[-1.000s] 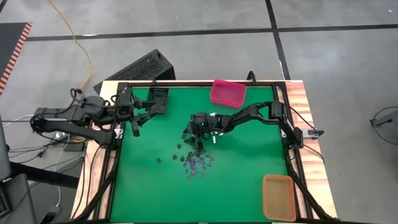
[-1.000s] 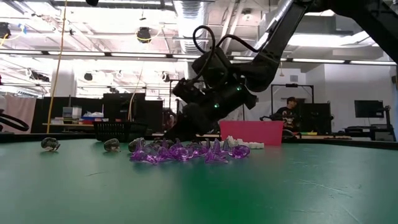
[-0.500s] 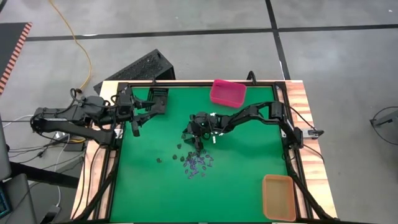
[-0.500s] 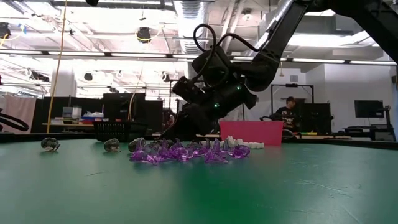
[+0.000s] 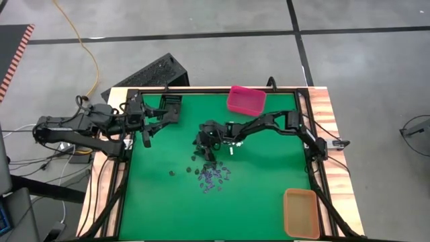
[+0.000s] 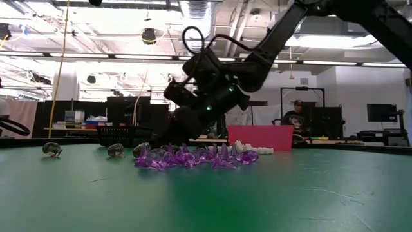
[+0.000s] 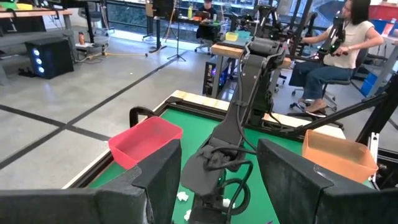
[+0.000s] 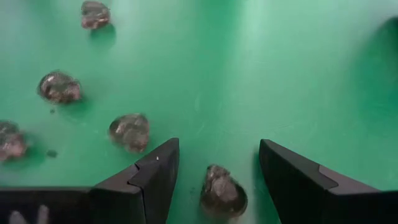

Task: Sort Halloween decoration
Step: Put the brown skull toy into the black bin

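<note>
Right hand (image 5: 203, 149) low over black trinket (image 8: 222, 191), fingers spread; left hand (image 5: 147, 128) parked, spread.

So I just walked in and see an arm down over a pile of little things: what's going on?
The right tool is open and low over the green table, with one dark trinket lying between its fingers, not yet gripped. Purple trinkets sit clustered nearby. The pink bin and orange bin stand at the table's edges. The left tool, also open, waits by the left edge.
</note>
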Controlling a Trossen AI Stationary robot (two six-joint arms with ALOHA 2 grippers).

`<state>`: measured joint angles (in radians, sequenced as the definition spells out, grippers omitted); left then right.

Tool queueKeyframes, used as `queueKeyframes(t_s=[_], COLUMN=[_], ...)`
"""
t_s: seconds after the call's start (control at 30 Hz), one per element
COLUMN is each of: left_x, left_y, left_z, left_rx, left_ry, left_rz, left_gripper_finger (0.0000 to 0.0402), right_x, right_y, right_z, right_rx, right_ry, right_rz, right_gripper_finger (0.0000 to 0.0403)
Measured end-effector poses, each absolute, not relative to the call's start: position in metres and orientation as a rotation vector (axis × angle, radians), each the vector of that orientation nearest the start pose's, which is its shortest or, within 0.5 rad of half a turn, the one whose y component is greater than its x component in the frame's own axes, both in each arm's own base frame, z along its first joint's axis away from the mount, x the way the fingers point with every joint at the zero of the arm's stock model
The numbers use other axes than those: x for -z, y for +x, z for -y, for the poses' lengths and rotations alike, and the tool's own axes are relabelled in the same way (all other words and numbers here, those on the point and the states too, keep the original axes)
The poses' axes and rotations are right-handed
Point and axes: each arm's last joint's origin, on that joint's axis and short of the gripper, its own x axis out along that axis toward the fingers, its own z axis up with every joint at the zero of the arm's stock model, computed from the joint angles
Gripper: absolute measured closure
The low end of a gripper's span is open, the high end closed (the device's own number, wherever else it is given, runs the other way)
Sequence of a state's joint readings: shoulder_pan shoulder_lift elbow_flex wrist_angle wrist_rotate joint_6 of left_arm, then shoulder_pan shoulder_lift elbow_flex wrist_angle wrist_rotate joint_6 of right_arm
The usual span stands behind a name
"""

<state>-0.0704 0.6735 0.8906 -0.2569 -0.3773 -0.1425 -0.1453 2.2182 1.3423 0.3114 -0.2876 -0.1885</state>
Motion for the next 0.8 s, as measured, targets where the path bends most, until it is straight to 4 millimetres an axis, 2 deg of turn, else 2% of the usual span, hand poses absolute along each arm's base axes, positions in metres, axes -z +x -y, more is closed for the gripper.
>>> queueKeyframes(t_s=[0.2, 0.47, 0.63, 0.8], left_x=[-0.376, -0.376, -0.376, -0.376], left_y=[0.135, 0.135, 0.135, 0.135], left_z=[-0.001, -0.001, -0.001, -0.001], left_rx=[-0.310, -0.311, -0.311, -0.312], left_ry=[-0.129, -0.129, -0.129, -0.129], left_rz=[-0.017, -0.018, -0.018, -0.018], left_gripper_finger=[0.0200, 0.0200, 0.0200, 0.0200], right_x=[-0.110, -0.107, -0.106, -0.105], right_y=[0.458, 0.456, 0.455, 0.455], right_z=[0.064, 0.071, 0.071, 0.071], right_rx=[-0.182, -0.175, -0.176, -0.183], right_ry=[-0.045, -0.024, -0.036, -0.055], right_rz=[-0.574, -0.610, -0.617, -0.624], right_gripper_finger=[0.0152, 0.0179, 0.0201, 0.0239])
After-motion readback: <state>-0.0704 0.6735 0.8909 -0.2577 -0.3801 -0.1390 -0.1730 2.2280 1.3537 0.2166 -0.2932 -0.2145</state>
